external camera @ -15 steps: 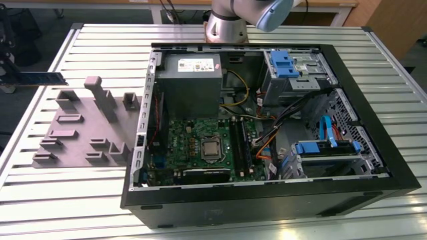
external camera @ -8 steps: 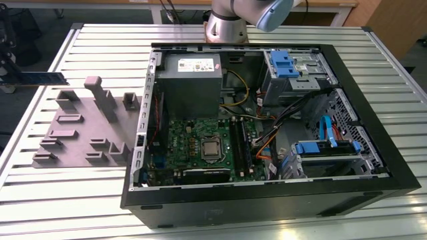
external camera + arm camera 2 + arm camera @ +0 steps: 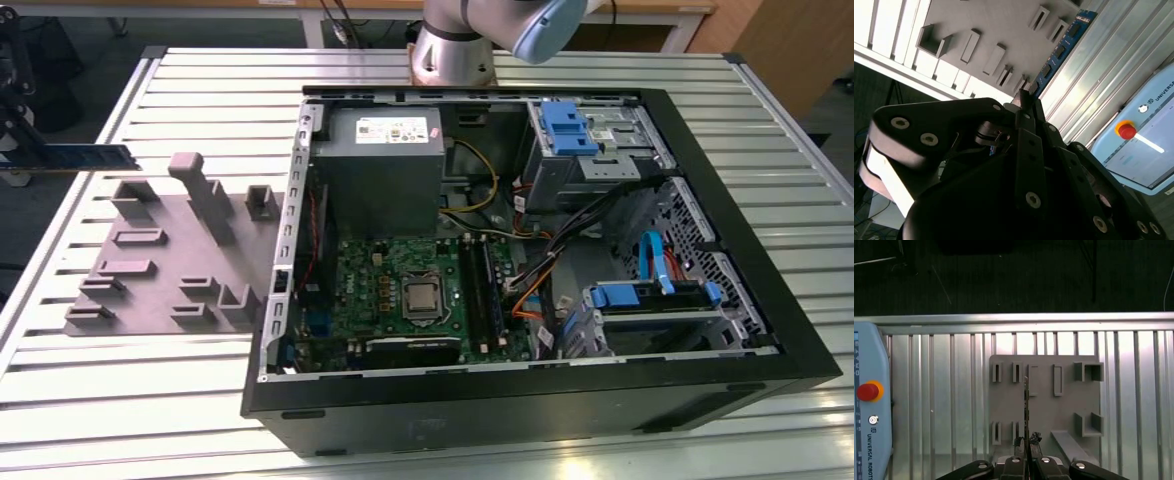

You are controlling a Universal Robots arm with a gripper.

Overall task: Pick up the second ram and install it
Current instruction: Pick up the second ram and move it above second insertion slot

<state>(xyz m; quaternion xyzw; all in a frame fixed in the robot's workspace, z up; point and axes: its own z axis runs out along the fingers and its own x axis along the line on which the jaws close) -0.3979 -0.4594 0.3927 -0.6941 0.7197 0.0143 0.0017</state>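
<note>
Across the table top: pale metal slats run the whole length of the table (image 3: pixel 134 400); its surface is ribbed and shiny.
Room: a dark floor (image 3: pixel 1004 280) lies beyond the table edge; a wooden panel (image 3: pixel 787 40) stands at the far corner on the exterior view's right.
Computer case: one computer case (image 3: pixel 534 400), black, lies on its side on the table with its side cover off; inside are one green main board (image 3: pixel 387 290) and one grey power box (image 3: pixel 380 165).
Blue brackets: two; one (image 3: pixel 567 128) near the far wall of the case, one (image 3: pixel 627 295) near the front wall.
Tray: one grey tray (image 3: pixel 147 290) with raised blocks and pockets lies flat on the table, just beside the case on the exterior view's left.
Arm: one arm (image 3: pixel 454 50); its base stands behind the case.
Pendant: one control pendant (image 3: pixel 871 430) lies on the slats, apart from the tray; it carries one red button (image 3: pixel 867 391).
Stick: one; the second ram (image 3: pixel 91 156) hangs level in the air near the far corner of the tray on the exterior view's left, well apart from the case; the first wrist view shows it edge-on over the tray.
Gripper: the gripper (image 3: pixel 1026 440) has its fingers pressed together on one end of the second ram; the rest of the stick juts out free.
</note>
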